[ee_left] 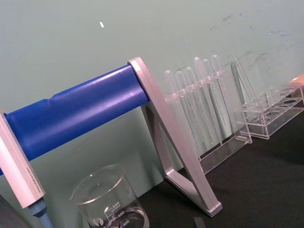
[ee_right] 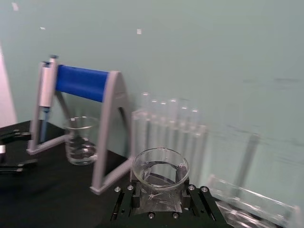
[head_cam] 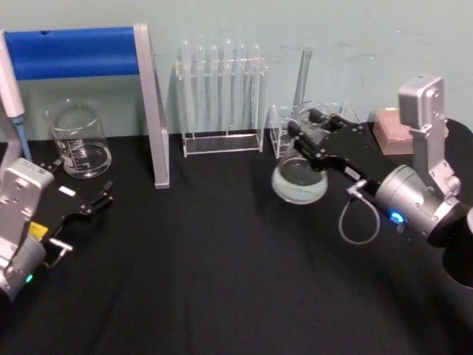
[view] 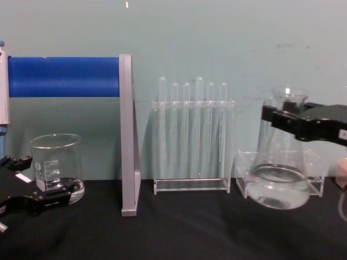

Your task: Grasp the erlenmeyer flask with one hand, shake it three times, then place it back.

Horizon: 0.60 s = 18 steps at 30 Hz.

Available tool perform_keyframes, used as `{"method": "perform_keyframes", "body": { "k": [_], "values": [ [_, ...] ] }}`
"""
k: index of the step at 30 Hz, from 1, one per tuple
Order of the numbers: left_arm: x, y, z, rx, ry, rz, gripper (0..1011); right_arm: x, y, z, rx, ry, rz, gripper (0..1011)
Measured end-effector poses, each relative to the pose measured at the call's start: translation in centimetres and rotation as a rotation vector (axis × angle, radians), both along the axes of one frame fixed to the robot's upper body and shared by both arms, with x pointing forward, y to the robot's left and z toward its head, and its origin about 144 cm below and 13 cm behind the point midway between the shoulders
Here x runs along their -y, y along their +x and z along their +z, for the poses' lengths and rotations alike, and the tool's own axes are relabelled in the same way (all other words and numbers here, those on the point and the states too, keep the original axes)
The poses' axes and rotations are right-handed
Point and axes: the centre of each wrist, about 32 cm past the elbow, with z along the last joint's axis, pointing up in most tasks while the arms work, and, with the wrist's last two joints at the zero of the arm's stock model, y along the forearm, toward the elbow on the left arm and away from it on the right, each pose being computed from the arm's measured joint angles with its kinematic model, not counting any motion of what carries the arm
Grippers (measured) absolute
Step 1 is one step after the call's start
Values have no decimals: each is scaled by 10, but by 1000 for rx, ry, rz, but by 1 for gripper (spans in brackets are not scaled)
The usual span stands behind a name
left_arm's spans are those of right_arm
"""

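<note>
Jaws apart, your left gripper (head_cam: 94, 198) rests nearest you. Farther out, your right gripper (view: 287, 120) clamps the erlenmeyer flask (view: 279, 179) by its neck, aloft and tilted. Shake hard and the glass may slip, or strike the acrylic rack (view: 317, 187) just behind.

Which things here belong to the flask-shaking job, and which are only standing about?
Job: erlenmeyer flask, gripped at its neck; right claw, shut on it.
Lying about: beaker; test tube rack; blue-barred stand; pipette; left claw, parked open by the beaker.
</note>
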Motion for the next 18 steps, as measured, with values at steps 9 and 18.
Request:
{"method": "perform_keyframes", "body": {
  "k": [9, 18],
  "values": [
    [0, 0, 0, 0, 0, 0, 1001, 17, 0, 1, 1, -7, -87, 450],
    [0, 0, 0, 0, 0, 0, 1001, 17, -1, 2, -1, -4, -85, 449]
  ]
}}
